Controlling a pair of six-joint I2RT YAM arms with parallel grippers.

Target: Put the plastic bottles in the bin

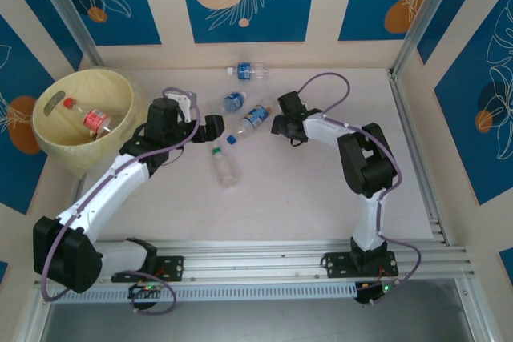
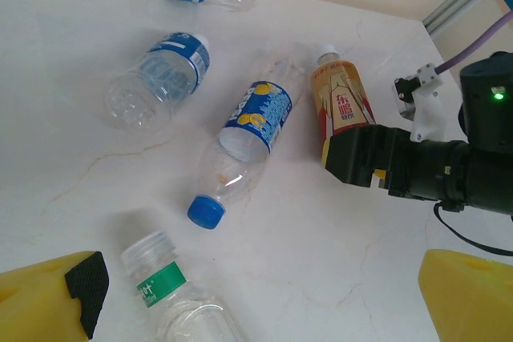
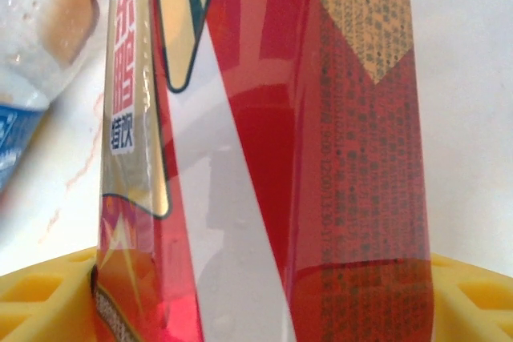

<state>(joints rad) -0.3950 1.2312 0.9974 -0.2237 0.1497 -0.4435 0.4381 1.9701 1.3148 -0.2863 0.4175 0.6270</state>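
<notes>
The pale-yellow bin [image 1: 60, 146] stands at the far left with a red-labelled bottle [image 1: 96, 121] inside. Several plastic bottles lie on the table: a blue-labelled one at the back [image 1: 250, 71], another blue-labelled one [image 1: 233, 102], a blue-capped one [image 1: 255, 118] and a clear green-labelled one [image 1: 224, 166]. My left gripper [image 1: 214, 126] [image 2: 256, 302] hangs open above them, over bare table beside the green-labelled bottle [image 2: 164, 290]. My right gripper [image 1: 278, 124] [image 3: 264, 286] straddles a red-and-gold labelled bottle [image 2: 341, 98] [image 3: 264, 134] lying on the table. Its yellow fingers [image 3: 473, 294] sit close along both sides; contact is unclear.
The table is walled by blue-patterned panels, with metal posts at the back corners [image 1: 417, 22]. A rail [image 1: 264, 250] runs along the near edge by the arm bases. Open tabletop lies between the bottles and that rail.
</notes>
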